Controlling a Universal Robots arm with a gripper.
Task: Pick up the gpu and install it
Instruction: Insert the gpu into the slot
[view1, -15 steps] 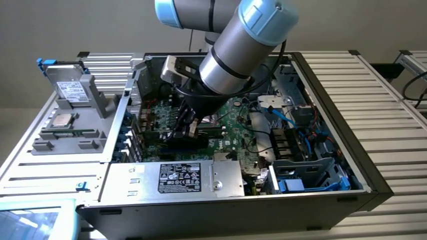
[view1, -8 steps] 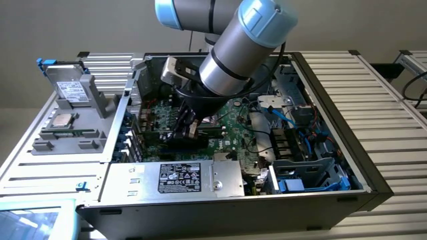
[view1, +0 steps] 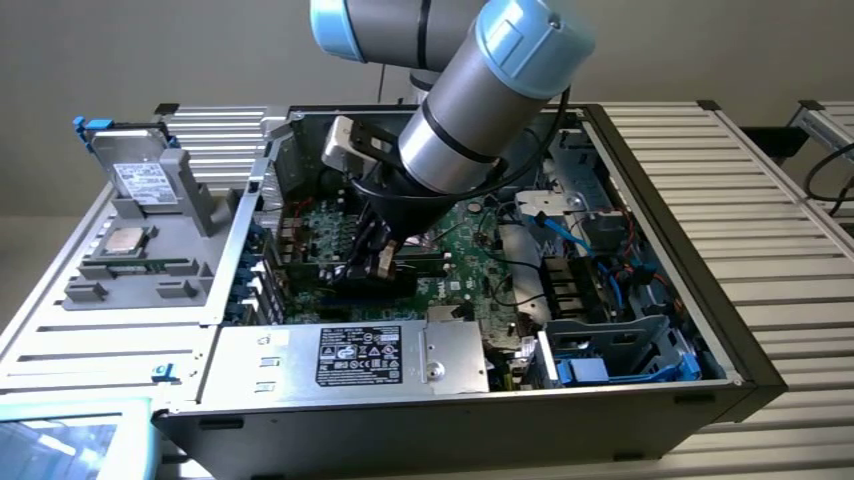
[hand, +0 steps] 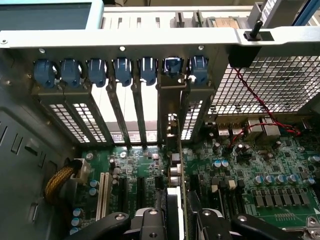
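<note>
Exterior view: arm reaches into the open metal case (view1: 663, 292). Gripper (view1: 372, 260) is clamped on the gpu (view1: 358, 275), held on edge just over the green motherboard (view1: 461, 248), toward the case's slotted rear wall. Step looks like install; can't tell if seated.

Wrist view: fingers (hand: 150, 222) pinch the thin black gpu (hand: 172, 200). Its flat silver bracket (hand: 168, 115) stands upright at a rear-wall opening, under rounded blue plastic clips (hand: 122, 70). Seating calls for a straight push, edge square to slot.

Reaches down into the open computer case (view1: 441, 435), grips the gpu (view1: 350, 274) upright with the gripper (view1: 371, 260), right at the green motherboard (view1: 457, 250).
</note>
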